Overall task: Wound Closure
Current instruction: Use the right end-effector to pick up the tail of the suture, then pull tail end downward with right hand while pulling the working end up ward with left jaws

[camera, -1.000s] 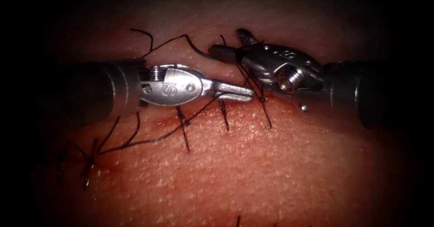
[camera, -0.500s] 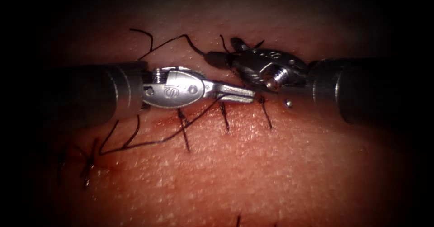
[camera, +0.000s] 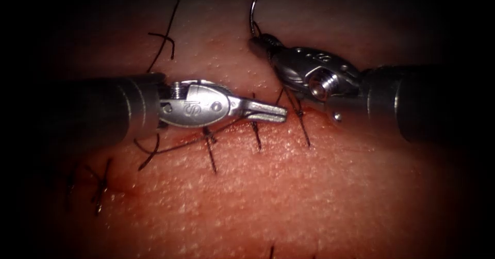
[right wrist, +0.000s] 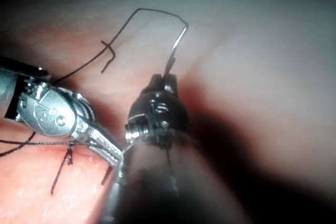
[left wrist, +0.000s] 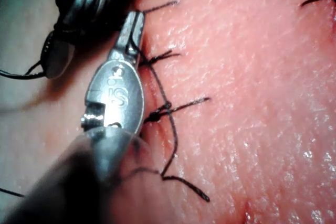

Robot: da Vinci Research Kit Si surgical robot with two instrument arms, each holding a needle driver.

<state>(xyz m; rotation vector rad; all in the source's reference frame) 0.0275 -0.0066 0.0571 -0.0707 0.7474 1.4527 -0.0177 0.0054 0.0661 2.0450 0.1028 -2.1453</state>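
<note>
Jaws of the left tool (camera: 268, 111) are lying closed over the cut, thread (camera: 196, 1) crossing beneath; any grip is unclear. At two o'clock, right tool (camera: 260, 42) is clamping the needle (camera: 253, 12) near its point above the tissue (camera: 335, 187), tip hidden.

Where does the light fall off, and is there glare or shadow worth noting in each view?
Endoscope view: light pools on the tissue; the edges go dark. Left wrist view: glare on the left tool, shut on the thread. Right wrist view: the right tool, gripping the needle at its lower end, clear of the tissue, throws a heavy shadow.
</note>
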